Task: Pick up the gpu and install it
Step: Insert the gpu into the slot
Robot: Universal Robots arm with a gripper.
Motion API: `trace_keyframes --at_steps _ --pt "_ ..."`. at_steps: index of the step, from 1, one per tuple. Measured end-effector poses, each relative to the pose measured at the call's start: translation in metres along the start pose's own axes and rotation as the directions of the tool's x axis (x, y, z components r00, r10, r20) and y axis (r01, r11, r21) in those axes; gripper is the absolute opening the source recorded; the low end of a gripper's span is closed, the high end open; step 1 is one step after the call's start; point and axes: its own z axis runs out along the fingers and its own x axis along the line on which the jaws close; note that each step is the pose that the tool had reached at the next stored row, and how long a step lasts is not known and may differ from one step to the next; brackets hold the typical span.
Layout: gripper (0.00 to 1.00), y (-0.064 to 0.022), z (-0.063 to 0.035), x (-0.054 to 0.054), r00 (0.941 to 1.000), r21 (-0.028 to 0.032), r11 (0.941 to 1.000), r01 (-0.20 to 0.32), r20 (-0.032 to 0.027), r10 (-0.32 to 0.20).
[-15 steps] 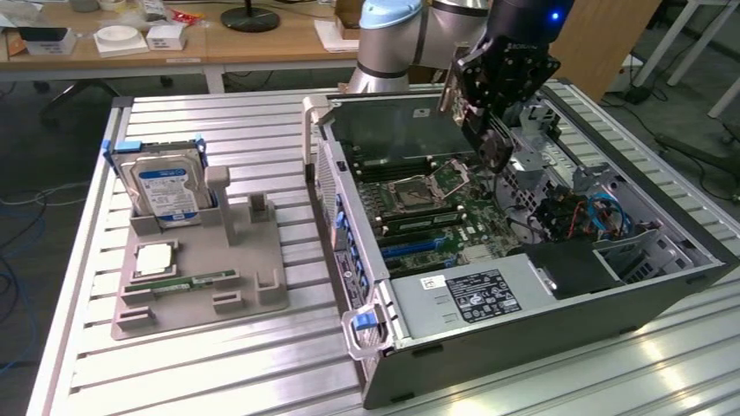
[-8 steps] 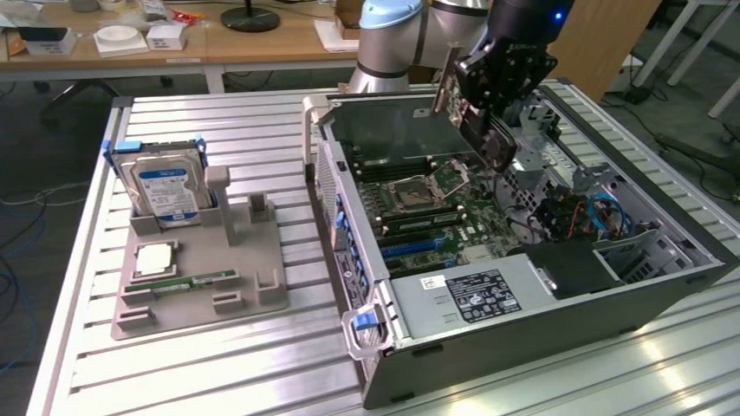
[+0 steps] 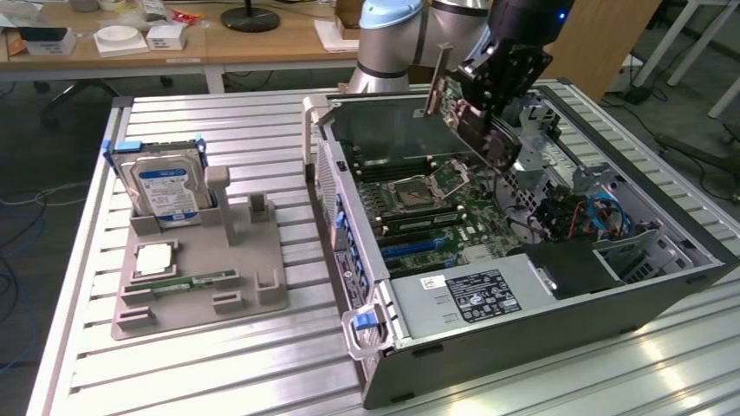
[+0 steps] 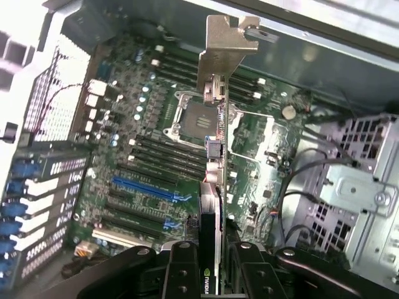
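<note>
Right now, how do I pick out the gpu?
Find the open computer case. Above its motherboard, the gripper clamps the gpu: a thin dark card with a silver end bracket, unlike the blue-labelled hard drive in the grey holder.

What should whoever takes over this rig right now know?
Gripper: shut on the gpu, which is held on edge with its metal bracket end pointing away from the wrist.
Position: gpu is in the air over the motherboard inside the open computer case, apparently clear of the board.
Done: gpu is picked up and over the case.
Left: gpu is not yet seated in a slot.
</note>
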Motion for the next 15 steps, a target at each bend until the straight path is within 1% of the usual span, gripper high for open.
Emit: trace_keyframes --at_steps 2,4,6,8,10,12,15 --pt "0.26 0.0 0.0001 0.0 0.9993 -0.0003 0.9993 0.038 -0.0008 -0.038" --pt "0.26 0.0 0.0002 0.0 0.9973 -0.0007 0.9973 0.074 -0.0016 -0.074" --pt "0.26 0.0 0.0002 0.0 0.994 -0.001 0.994 0.109 -0.0023 -0.109" --pt "0.26 0.0 0.0004 0.0 0.9893 -0.0015 0.9893 0.146 -0.003 -0.146" --pt "0.26 0.0 0.0005 0.0 0.9834 -0.0019 0.9834 0.182 -0.0037 -0.182" --pt "0.26 0.0 0.0006 0.0 0.9762 -0.0024 0.9762 0.217 -0.0044 -0.217" --pt "0.26 0.0 0.0008 0.0 0.9626 -0.0031 0.9627 0.271 -0.0055 -0.271"
